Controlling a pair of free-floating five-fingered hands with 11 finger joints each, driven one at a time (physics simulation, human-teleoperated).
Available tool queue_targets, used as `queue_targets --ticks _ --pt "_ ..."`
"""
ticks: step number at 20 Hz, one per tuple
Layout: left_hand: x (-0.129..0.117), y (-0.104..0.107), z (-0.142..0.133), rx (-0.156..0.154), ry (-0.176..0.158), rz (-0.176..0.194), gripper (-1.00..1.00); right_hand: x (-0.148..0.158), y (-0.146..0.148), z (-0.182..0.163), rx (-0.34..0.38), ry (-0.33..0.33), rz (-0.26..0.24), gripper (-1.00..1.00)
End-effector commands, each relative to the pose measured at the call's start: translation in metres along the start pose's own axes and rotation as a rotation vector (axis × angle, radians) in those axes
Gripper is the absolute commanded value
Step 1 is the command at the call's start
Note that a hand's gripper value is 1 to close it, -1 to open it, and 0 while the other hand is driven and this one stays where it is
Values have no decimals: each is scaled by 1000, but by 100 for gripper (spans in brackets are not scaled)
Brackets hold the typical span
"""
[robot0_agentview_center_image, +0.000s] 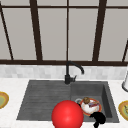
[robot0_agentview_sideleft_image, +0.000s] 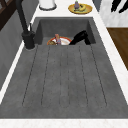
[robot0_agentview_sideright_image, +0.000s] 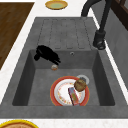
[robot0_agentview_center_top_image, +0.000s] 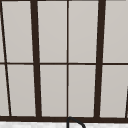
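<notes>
Closest to the front camera, a big glossy red ball (robot0_agentview_center_image: 67, 115) sits left of the right hand (robot0_agentview_center_image: 98, 118). That black hand reaches down into the basin; whether its fingers grip anything I cannot tell. Just beyond its fingertips lies the round red-rimmed white plate (robot0_agentview_center_image: 96, 109), carrying a brown muffin (robot0_agentview_center_image: 86, 100).

No writing, label, brand, number or sign can be read anywhere. The small flat packet (robot0_agentview_sideright_image: 73, 95) lying on the red-rimmed white plate (robot0_agentview_sideright_image: 55, 86) bears a coloured print, but no letters can be made out.
</notes>
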Motion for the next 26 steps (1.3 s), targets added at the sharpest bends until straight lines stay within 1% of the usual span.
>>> queue_targets --ticks 1,4,6,7,8,9,10,11,13,14,16,17,18,19,20,21,22,23,24,25,26 --pt "-12 -10 6 -131 26 9 -100 0 0 0 0 0 0 0" --pt "-27 -15 2 -134 -1 7 -100 0 0 0 0 0 0 0" --pt "-37 -19 0 -137 -6 8 -100 0 0 0 0 0 0 0" --pt "-40 -23 0 -134 -15 12 -100 0 0 0 0 0 0 0" --pt "-39 -26 0 -126 -34 27 -100 0 0 0 0 0 0 0" --pt "-38 -32 0 -100 -62 55 -100 0 0 0 0 0 0 0" --pt "-45 -37 1 -73 -57 65 -100 0 0 0 0 0 0 0" --pt "-62 -45 3 -46 -62 45 -100 0 0 0 0 0 0 0" --pt "-78 -52 10 -20 -43 20 -100 0 0 0 0 0 0 0" --pt "-86 -58 14 -19 -57 18 -100 0 0 0 0 0 0 0" --pt "-102 -67 19 -15 -96 27 -100 0 0 0 0 0 0 0" --pt "-110 -70 20 1 -110 32 -100 0 0 0 0 0 0 0" --pt "-118 -73 21 13 -113 36 100 0 0 0 0 0 0 0" --pt "-123 -74 22 -8 -137 22 100 0 0 0 0 0 0 0" --pt "-130 -77 22 -9 -158 10 100 0 0 0 0 0 0 0" --pt "-133 -79 23 -1 -169 13 100 0 0 0 0 0 0 0" --pt "-126 -80 21 12 -166 -10 100 0 0 0 0 0 0 0" --pt "-118 -82 8 36 -160 -49 100 0 0 0 0 0 0 0" --pt "-117 -84 3 12 -141 -90 100 0 0 0 0 0 0 0" --pt "-109 -83 -1 -7 -137 -150 100 0 0 0 0 0 0 0" --pt "-98 -74 1 2 -155 -195 100 0 0 0 0 0 0 0"
